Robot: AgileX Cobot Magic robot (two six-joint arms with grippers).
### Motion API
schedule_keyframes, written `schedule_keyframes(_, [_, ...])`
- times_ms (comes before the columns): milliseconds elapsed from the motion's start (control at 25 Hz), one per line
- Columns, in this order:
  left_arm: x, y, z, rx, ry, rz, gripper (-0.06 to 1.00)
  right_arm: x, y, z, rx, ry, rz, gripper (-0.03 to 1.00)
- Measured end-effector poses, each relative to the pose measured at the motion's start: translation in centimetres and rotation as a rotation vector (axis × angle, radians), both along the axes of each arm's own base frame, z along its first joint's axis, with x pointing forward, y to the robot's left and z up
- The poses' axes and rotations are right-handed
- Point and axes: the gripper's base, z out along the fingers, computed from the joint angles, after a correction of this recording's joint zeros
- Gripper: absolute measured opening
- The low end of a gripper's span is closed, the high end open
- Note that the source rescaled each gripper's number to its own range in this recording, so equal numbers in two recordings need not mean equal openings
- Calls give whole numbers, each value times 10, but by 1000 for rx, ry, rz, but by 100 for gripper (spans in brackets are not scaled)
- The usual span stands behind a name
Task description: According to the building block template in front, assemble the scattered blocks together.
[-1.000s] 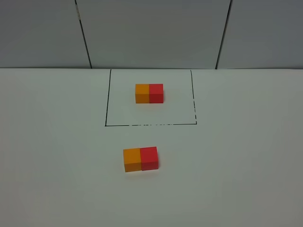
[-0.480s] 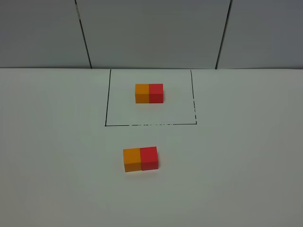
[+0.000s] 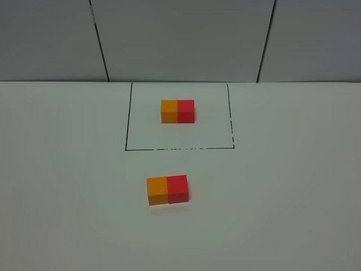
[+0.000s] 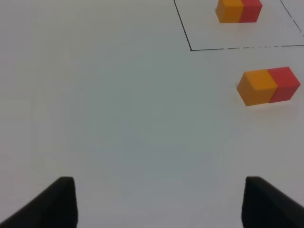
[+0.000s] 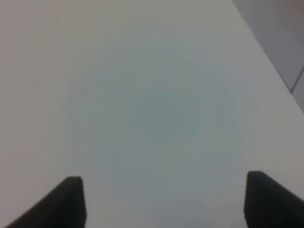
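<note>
1. the left gripper [image 4: 159, 204] hangs over the bare white surface [image 3: 67, 186] with its two dark fingertips [image 4: 61, 202] spread wide and nothing between them.
2. ahead of that gripper and off to its right side lie the scattered blocks, an orange cube [image 3: 157, 191] and a red cube [image 3: 177, 188], touching side by side with orange on the left.
3. farther ahead of the same gripper sits the building block template [image 3: 177, 111], an orange and red pair joined the same way, inside a thin black drawn rectangle [image 3: 128, 116].
4. the loose pair rests just outside the near line of that rectangle, apart from the template.
5. the right gripper [image 5: 164, 202] also stands parted and holds nothing; its view shows only plain surface and a grey wall [image 5: 280, 33] at the far edge, with no block near it.
</note>
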Motion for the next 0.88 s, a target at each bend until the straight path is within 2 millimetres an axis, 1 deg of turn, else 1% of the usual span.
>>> schedule_keyframes(880, [0, 0, 0, 0, 0, 0, 58, 0, 0, 0, 0, 0, 0, 43])
